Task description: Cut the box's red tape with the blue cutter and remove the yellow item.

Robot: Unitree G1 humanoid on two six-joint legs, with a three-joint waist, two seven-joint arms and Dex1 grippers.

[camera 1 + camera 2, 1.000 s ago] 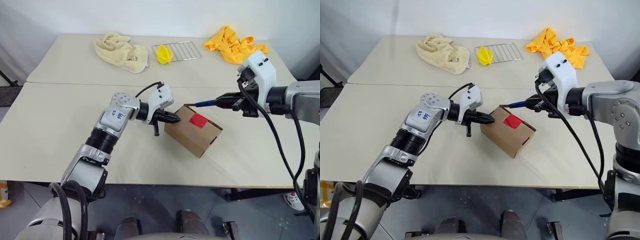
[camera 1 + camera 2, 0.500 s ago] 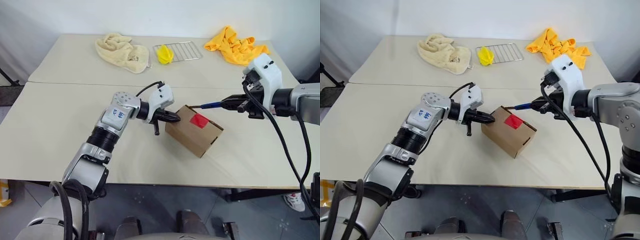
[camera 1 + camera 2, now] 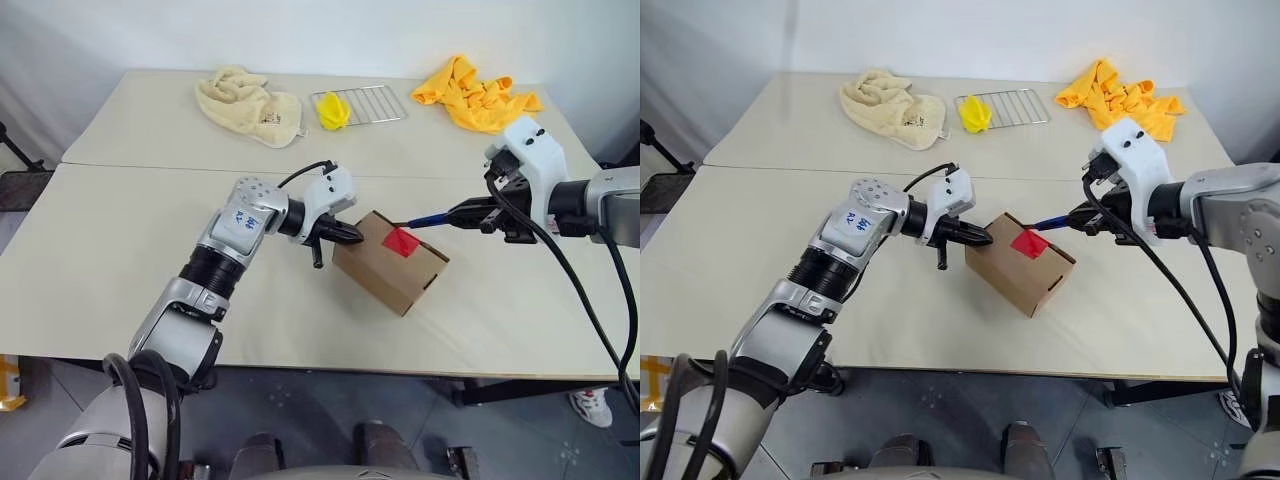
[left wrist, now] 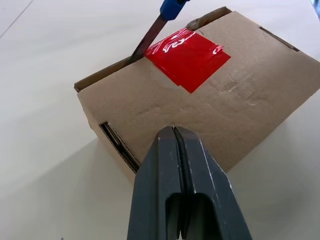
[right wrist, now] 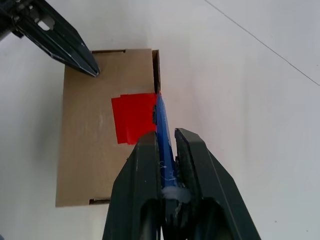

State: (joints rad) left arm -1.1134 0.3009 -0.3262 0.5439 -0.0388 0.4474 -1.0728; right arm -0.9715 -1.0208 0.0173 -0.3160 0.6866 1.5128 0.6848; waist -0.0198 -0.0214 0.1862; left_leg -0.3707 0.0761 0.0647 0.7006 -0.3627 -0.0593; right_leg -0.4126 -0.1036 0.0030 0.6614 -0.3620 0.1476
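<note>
The brown box lies closed on the table, red tape over its lid seam. My left gripper is shut with nothing in it, its tip against the box's left end, near the slot. My right gripper is shut on the blue cutter to the right of the box. The cutter slants down, and its thin metal blade meets the lid seam at the tape's far edge. The yellow item is in plain view.
At the table's back lie a cream towel, a wire rack with a small yellow lump on it, and an orange-yellow cloth. A seam between the two tabletops runs behind the box.
The cutter has tilted downward, and its tip has slid from the box's far corner to the edge of the red tape. The left gripper and the box have stayed put.
</note>
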